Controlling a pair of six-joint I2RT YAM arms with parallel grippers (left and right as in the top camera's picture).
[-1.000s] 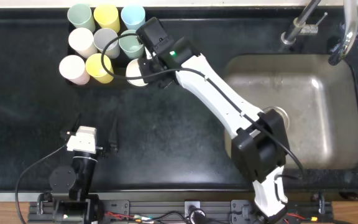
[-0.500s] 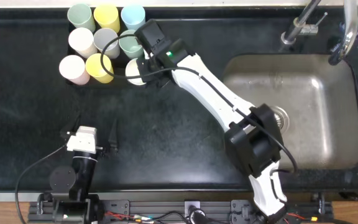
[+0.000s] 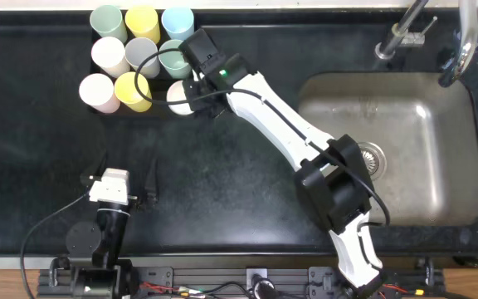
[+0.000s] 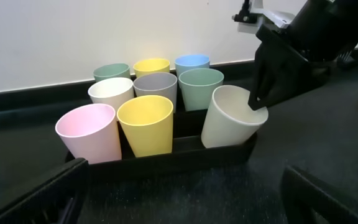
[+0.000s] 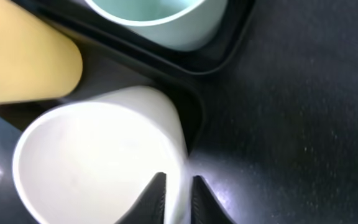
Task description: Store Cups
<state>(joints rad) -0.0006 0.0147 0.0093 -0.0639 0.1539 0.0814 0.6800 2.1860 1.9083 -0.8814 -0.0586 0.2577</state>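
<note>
A black tray (image 4: 166,163) at the counter's back left holds several pastel cups, among them a pink cup (image 3: 96,91) and a yellow cup (image 3: 133,90) in its front row. A white cup (image 3: 179,98) leans tilted in the tray's front right slot (image 4: 229,118). My right gripper (image 3: 193,90) is shut on that cup's rim (image 5: 98,162), one finger inside and one outside, as the left wrist view confirms (image 4: 258,99). My left gripper (image 3: 127,170) stands open near the counter's front left, facing the tray from a distance, with nothing between its fingers.
A steel sink (image 3: 438,166) takes up the right side, with a faucet (image 3: 405,29) behind it. A mint green cup (image 5: 154,18) stands just behind the white one. Dark counter stretches between the tray and the left gripper.
The right arm has shifted slightly left with the white cup, bringing it a little closer to the yellow cup. The left arm has not moved.
</note>
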